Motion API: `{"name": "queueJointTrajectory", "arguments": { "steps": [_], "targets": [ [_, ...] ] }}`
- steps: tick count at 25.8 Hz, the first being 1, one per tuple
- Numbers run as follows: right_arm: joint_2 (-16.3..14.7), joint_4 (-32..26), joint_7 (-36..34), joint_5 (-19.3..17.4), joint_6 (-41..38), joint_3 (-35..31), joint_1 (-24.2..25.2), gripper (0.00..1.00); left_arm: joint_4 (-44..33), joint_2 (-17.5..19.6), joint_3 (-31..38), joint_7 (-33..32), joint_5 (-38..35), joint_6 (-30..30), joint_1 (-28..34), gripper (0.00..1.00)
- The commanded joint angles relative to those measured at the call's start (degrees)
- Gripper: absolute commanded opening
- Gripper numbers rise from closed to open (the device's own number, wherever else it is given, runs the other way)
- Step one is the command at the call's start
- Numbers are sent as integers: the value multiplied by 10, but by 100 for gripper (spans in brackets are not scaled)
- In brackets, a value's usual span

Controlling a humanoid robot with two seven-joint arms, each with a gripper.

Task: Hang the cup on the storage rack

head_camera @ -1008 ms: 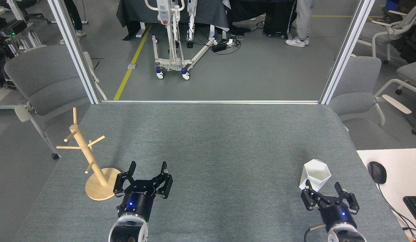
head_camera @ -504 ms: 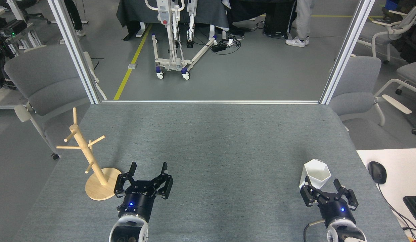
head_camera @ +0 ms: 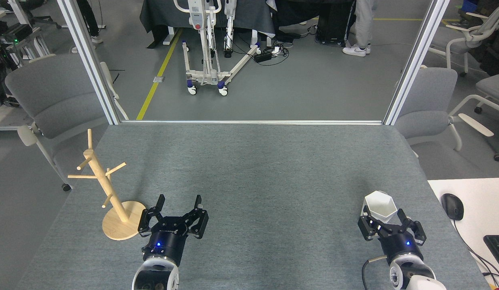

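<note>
Our right end effector [head_camera: 386, 215] sits spread open around the faceted white cup [head_camera: 380, 206] near the tabletop's [head_camera: 257, 169] right edge, gripping nothing yet. Closing off-centre could tip it. Our left end effector [head_camera: 179, 203], open and empty, waits beside the mug tree [head_camera: 108, 189].

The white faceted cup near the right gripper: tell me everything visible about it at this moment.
The small matte white cup with angular faceted sides stands upright on the grey felt-covered table, near its right front corner. Its hexagonal rim faces up, and the inside looks empty and white. The lower body is hidden behind the black right gripper, whose open fingers reach up either side of it; whether they touch it cannot be told. No handle shows from this view.
</note>
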Motion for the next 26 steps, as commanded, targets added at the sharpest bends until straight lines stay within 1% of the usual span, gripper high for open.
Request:
{"name": "queueJointTrajectory", "arguments": {
  "steps": [1, 5, 15, 18, 21, 26],
  "targets": [
    [0, 9, -2, 0, 0, 0, -4, 100, 1, 0, 0, 2, 0, 0, -1, 99],
    [-1, 26, -2, 2, 0, 0, -24, 100, 6, 0, 0, 2, 0, 0, -6, 99],
    [-1, 46, -1, 5, 1, -1, -35, 100, 15, 0, 0, 2, 0, 0, -12, 99],
    [-7, 54, -2, 5, 1, -1, -45, 100, 15, 0, 0, 2, 0, 0, -12, 99],
    [-10, 67, -2, 5, 1, -1, -46, 100, 16, 0, 0, 2, 0, 0, -12, 99],
    [-14, 70, -2, 5, 1, -1, -49, 100, 22, 0, 0, 3, 0, 0, -12, 99]
  ]
}}
